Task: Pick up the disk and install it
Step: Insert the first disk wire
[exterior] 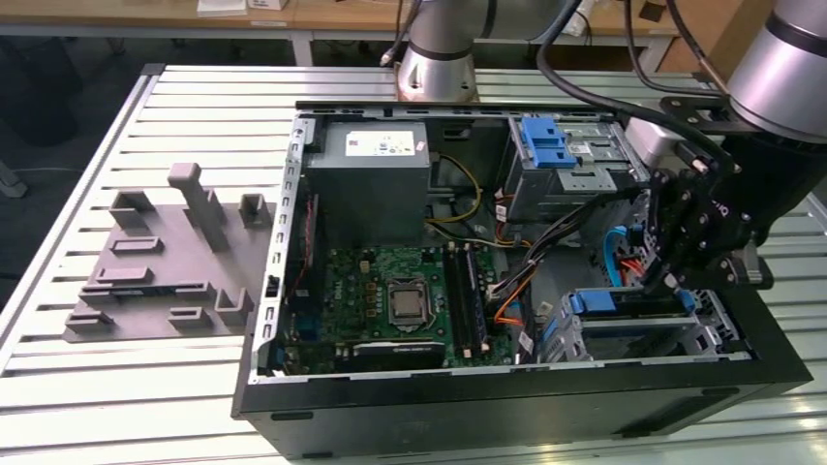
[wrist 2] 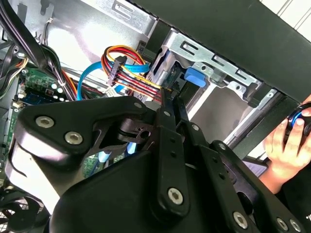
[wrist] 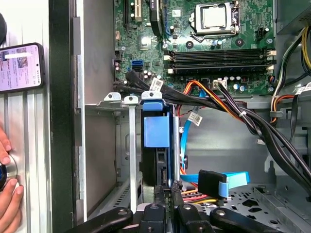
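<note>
The exterior view takes in the whole open computer case [exterior: 517,387] lying on a slatted metal table [exterior: 155,387], with a grey plastic fixture [exterior: 162,262] beside it on the exterior view's left. Inside the case it shows the green motherboard [exterior: 387,300], the grey power supply box [exterior: 372,184] and an upper drive cage with a blue latch [exterior: 549,145].

The first wrist view looks down past the gripper [wrist: 167,196] into the lower drive bay. There the disk [wrist: 156,131] stands on edge in its slot between thin metal cage walls, its blue rail frame and blue tab facing the camera. A blue data cable [wrist: 214,182] with a black plug lies just beside the gripper. This view also shows a phone [wrist: 19,65] on the table outside the case and a person's hand [wrist: 7,194] near it.

The second wrist view shows the black linkage of the gripper [wrist 2: 167,104] from close by, a bundle of red, yellow and orange wires [wrist 2: 124,65] behind it, and a hand [wrist 2: 286,141] outside the case.

In the exterior view the arm [exterior: 788,68] reaches down from the exterior view's right, the gripper [exterior: 665,281] pointing into the lower bay above the disk [exterior: 627,302]. The fingers [wrist: 159,191] appear drawn close together at the disk's edge, but I cannot tell whether they pinch it.
</note>
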`<state>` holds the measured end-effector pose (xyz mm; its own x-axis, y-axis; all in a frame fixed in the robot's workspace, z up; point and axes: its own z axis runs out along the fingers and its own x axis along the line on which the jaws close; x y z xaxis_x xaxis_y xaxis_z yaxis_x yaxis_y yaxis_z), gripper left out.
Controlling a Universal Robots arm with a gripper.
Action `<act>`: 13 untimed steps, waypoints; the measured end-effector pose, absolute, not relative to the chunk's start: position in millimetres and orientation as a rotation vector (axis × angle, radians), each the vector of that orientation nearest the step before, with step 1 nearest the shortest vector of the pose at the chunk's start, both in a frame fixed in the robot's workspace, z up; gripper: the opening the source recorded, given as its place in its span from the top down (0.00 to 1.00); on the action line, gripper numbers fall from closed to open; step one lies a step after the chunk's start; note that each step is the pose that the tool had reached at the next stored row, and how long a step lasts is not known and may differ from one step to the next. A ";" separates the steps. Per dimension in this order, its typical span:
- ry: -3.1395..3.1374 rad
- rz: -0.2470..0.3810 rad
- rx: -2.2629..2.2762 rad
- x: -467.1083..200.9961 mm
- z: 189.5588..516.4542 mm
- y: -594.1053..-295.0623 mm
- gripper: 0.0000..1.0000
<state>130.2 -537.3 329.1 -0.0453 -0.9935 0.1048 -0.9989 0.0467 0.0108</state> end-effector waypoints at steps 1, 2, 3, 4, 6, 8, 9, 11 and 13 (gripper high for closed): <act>-2.211 0.098 2.110 130.4 328.7 -537.3 0.84; -2.211 0.097 2.110 130.5 328.0 -537.3 0.84; -2.211 0.095 2.110 130.7 327.4 -537.3 0.84; -2.211 0.095 2.109 130.6 326.9 -537.4 0.84; -2.211 0.094 2.109 130.7 326.6 -537.4 0.84; -2.211 0.094 2.109 130.7 326.3 -537.4 0.84; -2.212 0.094 2.109 130.7 326.2 -537.3 0.84; -2.212 0.094 2.110 130.7 326.3 -537.3 0.84; -2.212 0.092 2.110 130.7 327.1 -537.3 0.83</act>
<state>130.7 -537.3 327.1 -0.0463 -0.9938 0.1011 -0.9988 0.0479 0.0138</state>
